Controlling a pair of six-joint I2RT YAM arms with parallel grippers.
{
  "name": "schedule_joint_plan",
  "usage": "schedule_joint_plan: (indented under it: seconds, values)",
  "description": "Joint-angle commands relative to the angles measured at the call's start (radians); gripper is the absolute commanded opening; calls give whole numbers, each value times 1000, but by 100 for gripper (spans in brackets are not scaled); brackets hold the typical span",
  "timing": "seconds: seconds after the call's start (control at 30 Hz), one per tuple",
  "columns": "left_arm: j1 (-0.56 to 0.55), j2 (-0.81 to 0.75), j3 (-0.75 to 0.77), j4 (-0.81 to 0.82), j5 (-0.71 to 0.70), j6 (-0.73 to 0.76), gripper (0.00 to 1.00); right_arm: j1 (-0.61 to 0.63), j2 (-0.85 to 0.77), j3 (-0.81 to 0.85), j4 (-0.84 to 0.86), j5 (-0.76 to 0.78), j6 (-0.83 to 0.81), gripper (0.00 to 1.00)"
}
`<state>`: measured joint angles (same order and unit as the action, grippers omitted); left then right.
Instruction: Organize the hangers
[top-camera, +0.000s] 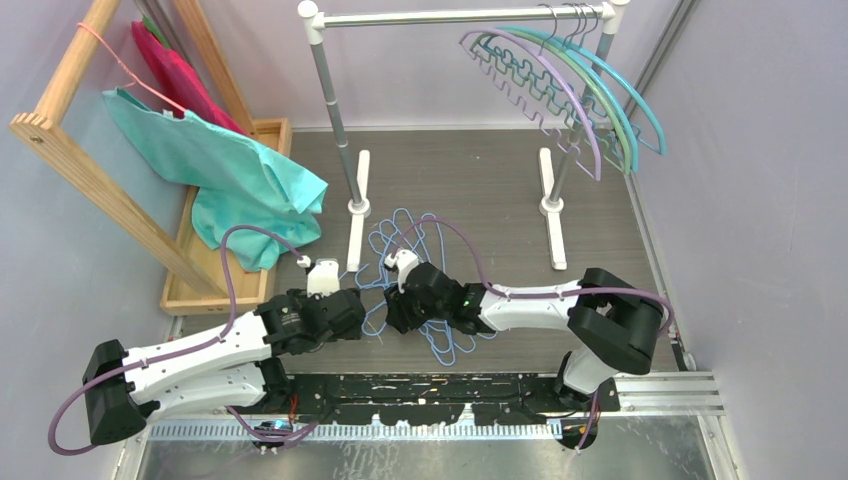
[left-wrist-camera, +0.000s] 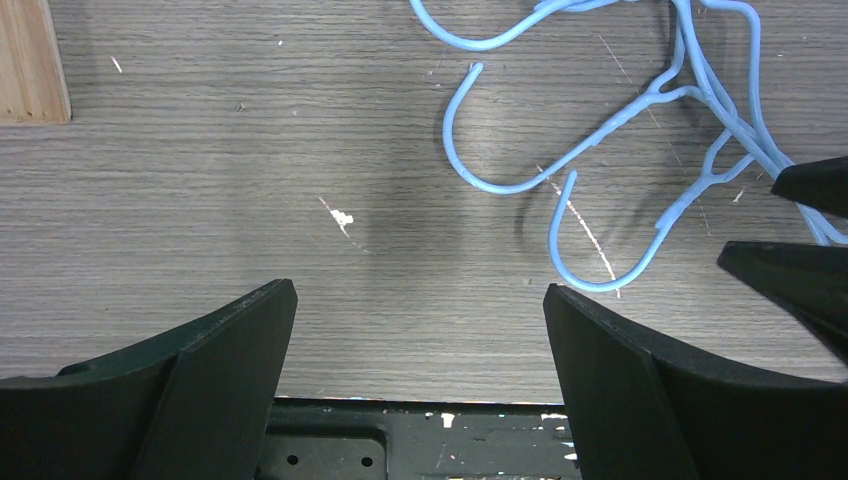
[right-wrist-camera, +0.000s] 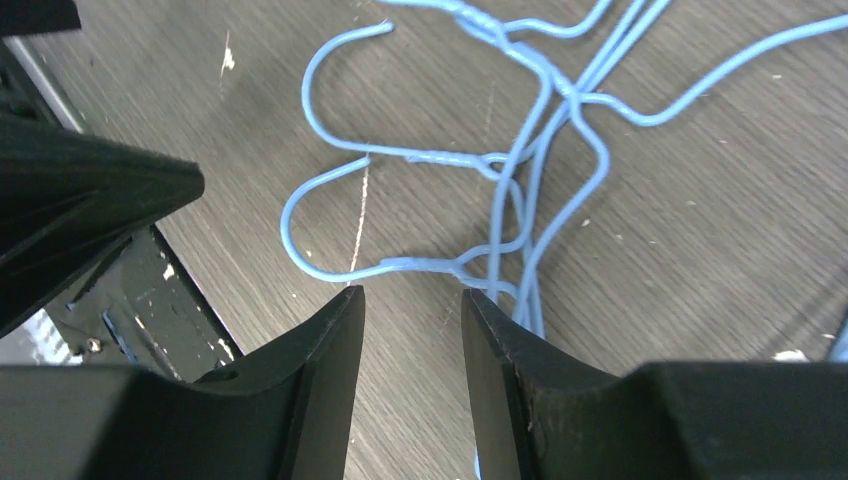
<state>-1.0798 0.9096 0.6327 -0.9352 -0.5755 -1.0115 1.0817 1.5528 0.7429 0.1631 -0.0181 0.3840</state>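
The far rail (top-camera: 450, 17) carries arched hangers (top-camera: 570, 90) at its right end. Light-blue wire hangers (right-wrist-camera: 440, 157) lie tangled on the table (left-wrist-camera: 200, 150), nearer in. Left gripper (left-wrist-camera: 418, 290) spread wide, empty; right gripper (right-wrist-camera: 412, 295) slightly parted at 1 hanger's neck, pinching nothing

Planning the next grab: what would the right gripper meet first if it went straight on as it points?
Probably the twisted neck of a light-blue wire hanger, lying just ahead of the right gripper's open fingertips, with the table right under it; depth is unclear.
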Motion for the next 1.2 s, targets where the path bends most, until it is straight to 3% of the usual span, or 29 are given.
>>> schedule_joint_plan:
  seconds: [0.0,0.57,0.73,0.97,1.17]
  values:
    - [2,-3,7,11,-24,-17,98,4,17,65,-13,46,-67,47]
    - [3,-28,-20,8,-18,-27,98,4,204,179,-12,141,-137,45]
    - [3,-39,-22,4,-21,-26,98,4,188,172,-10,155,-122,29]
    - [2,-38,-23,7,-23,-27,98,4,18,120,16,225,-89,2]
    - [2,-45,-18,1,-27,-28,98,3,-158,109,47,288,-35,1]
